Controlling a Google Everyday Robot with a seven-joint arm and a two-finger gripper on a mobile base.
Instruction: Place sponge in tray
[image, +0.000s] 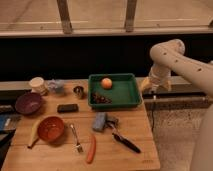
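Note:
The sponge (99, 121) is a pale blue-grey block lying on the wooden table, in front of the tray. The tray (136, 92) is dark green and stands at the back of the table; it holds an orange ball-like fruit (106, 83) and a dark cluster (100, 98). My gripper (149, 88) hangs at the end of the white arm just off the tray's right edge, beyond the table's right side. It is well away from the sponge and holds nothing that I can see.
A purple bowl (28, 103), an orange bowl (50, 128) and a banana (34, 134) are at the left. A black bar (67, 107), a metal cup (78, 91), a fork (76, 138), an orange stick (91, 149) and a black-handled tool (125, 142) lie around the sponge.

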